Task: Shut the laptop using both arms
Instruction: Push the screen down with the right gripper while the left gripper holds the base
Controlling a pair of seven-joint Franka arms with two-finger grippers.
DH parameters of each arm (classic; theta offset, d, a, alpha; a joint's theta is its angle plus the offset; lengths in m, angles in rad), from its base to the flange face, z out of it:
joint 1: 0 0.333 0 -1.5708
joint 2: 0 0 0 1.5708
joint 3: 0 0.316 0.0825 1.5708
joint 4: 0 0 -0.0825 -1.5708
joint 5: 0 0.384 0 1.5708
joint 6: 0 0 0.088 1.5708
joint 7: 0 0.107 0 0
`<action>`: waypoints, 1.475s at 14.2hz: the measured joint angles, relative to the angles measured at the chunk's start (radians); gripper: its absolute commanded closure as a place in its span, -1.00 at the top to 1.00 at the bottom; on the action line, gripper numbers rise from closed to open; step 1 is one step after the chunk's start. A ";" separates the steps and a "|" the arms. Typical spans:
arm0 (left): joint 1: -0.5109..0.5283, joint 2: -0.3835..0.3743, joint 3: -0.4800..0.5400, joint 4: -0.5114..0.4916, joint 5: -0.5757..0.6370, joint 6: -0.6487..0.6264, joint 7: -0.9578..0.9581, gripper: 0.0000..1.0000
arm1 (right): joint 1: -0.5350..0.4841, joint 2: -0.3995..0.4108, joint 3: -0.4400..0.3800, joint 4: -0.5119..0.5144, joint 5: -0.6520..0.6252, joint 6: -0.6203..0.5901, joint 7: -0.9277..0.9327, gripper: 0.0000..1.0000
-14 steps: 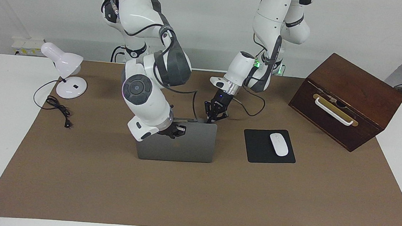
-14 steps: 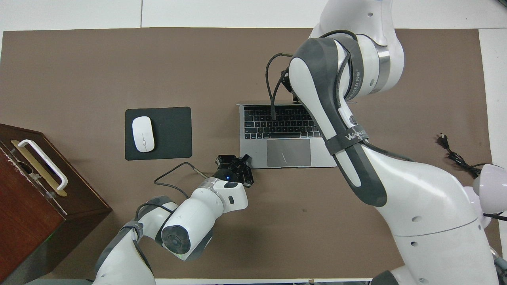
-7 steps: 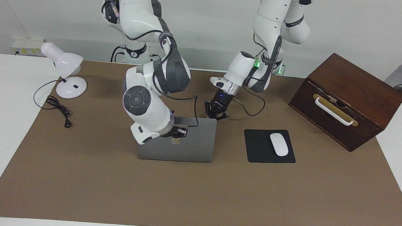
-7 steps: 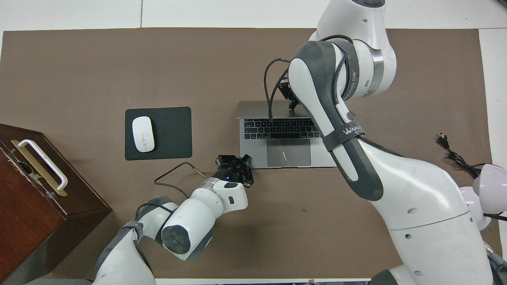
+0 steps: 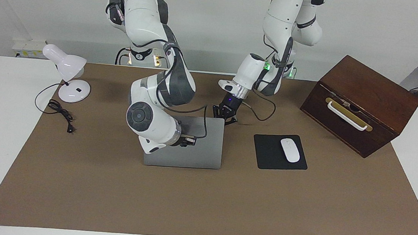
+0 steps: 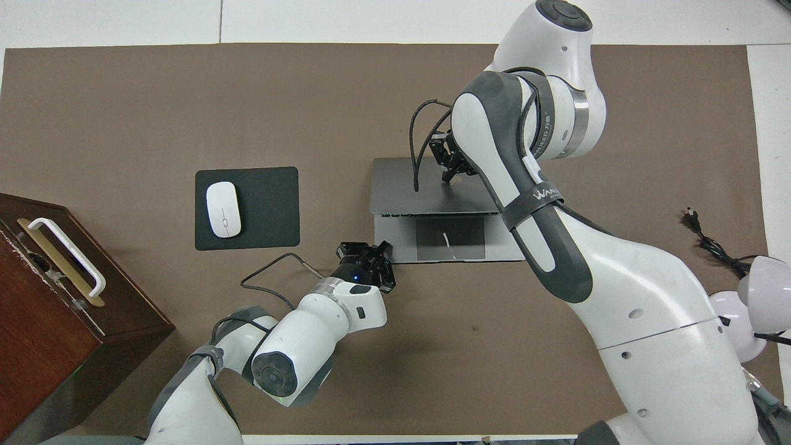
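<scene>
Across the facing view, a white desk lamp (image 5: 67, 73) with its black cord (image 5: 60, 112) stands at the right arm's end of the brown table mat (image 5: 201, 207). Next comes the right arm, bent down over the laptop (image 5: 206, 147); its right gripper (image 5: 186, 140), fingertips clenched and holding nothing, rests against the outer face of the lid, which is tilted far down toward the keyboard but not flat, leaving only the trackpad (image 6: 450, 238) and the keys' front row exposed in the overhead view. The laptop sits mid-table. The left gripper (image 5: 224, 115), likewise clenched and empty, is at the laptop's base corner nearest the robots on the left arm's side. Toward the left arm's end lie a black mouse pad (image 5: 266, 156) bearing a white mouse (image 5: 289, 150), then a tilted wooden box (image 5: 361, 104).
</scene>
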 measured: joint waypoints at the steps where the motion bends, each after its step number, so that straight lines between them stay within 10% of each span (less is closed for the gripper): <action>1: 0.000 0.000 0.000 0.000 0.000 0.000 0.000 -1.00 | 0.001 0.000 0.004 -0.016 0.003 0.012 0.012 -1.00; 21: 0.000 -0.013 0.000 -0.025 0.000 0.012 0.015 -1.00 | 0.003 -0.003 0.047 -0.141 0.007 0.113 0.065 -1.00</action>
